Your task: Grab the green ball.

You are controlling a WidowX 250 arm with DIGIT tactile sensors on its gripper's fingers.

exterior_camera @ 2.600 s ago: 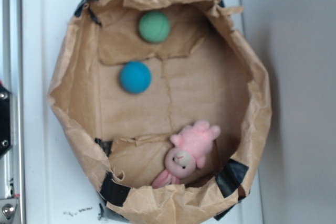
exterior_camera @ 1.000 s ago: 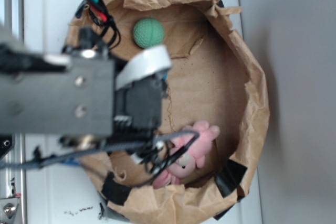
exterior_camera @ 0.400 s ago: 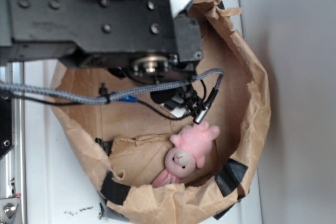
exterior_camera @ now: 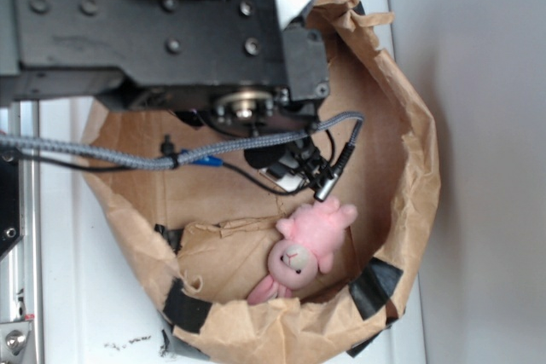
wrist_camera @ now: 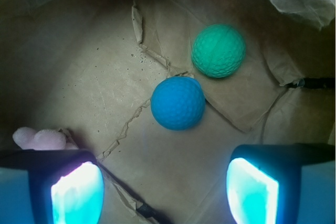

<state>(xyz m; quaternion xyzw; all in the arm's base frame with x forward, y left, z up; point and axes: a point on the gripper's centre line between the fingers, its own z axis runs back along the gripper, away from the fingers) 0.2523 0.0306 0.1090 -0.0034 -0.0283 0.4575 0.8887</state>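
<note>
Progress is slight: the approach looks under way, the grasp not begun. Reading the wrist view from left to right, a scrap of the pink bunny point(wrist_camera: 39, 138) shows at about 9 o'clock, just above the left finger point(wrist_camera: 73, 192). Near the middle lies the blue ball point(wrist_camera: 178, 103), and up from it at about 1 o'clock sits the green ball point(wrist_camera: 218, 50), close beside the blue one but, as far as I can tell, not touching it. Both rest on the creased brown paper floor of the bag point(wrist_camera: 79, 66). At the bottom right stands the right finger point(wrist_camera: 257, 192).

The fingers are spread wide apart with nothing between them; the gripper point(wrist_camera: 165, 195) hangs above the paper, clear of both balls. The gap between the fingers is aimed nearer the blue ball than the green one.

In the exterior view the arm point(exterior_camera: 153, 31) covers the upper left of the bag, so neither ball shows there; the bunny point(exterior_camera: 303, 249) lies at about 5 o'clock near the bag's lower wall, and the white table point(exterior_camera: 60, 296) shows at the left.

What is left, by my reading: shift the gripper toward 1 o'clock until the green ball is centred between the fingers, lower around it without nudging the blue ball, close, and lift. The blue ball's nearness is the main risk of a wrong or double catch.
</note>
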